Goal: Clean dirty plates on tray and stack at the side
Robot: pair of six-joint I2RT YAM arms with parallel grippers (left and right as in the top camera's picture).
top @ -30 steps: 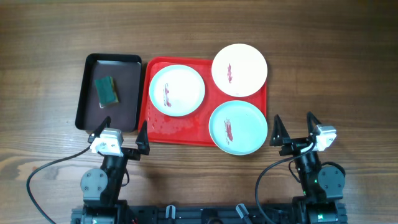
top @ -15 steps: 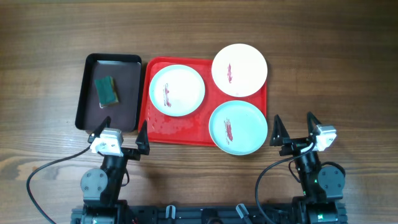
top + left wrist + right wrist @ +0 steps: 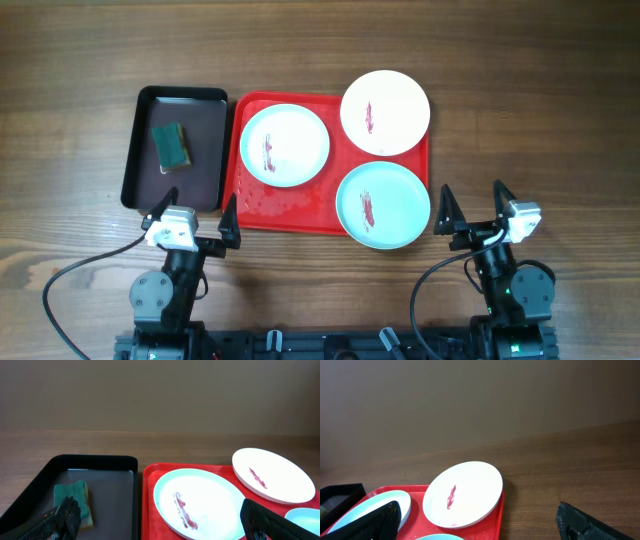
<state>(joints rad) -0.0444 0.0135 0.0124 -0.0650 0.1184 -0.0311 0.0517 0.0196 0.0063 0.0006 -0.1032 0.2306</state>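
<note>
Red tray [image 3: 275, 207]: lying at the middle of the counter [image 3: 550, 100], carrying all three plates.
Left mint plate [image 3: 284, 145]: sitting on the tray's left half, showing a red smear at its centre.
White plate [image 3: 385, 112]: overhanging the tray's far right corner, also showing a smear.
Near mint plate [image 3: 383, 205]: overhanging the tray's near right corner, also showing a smear.
Black tray [image 3: 205, 150]: lying just left of the red tray, holding a green sponge [image 3: 172, 145].
Left jaws: standing wide apart, gripping nothing, hovering by the black tray's near edge.
Right jaws: standing wide apart and empty, hovering just right of the near mint plate.
Change: nothing is moving. Every item and both arms are sitting where they were a second ago.
Meaning: the work seems not to be starting yet. No plate is wiped and none is stacked aside. Fetching the sponge is probably the first step.
</note>
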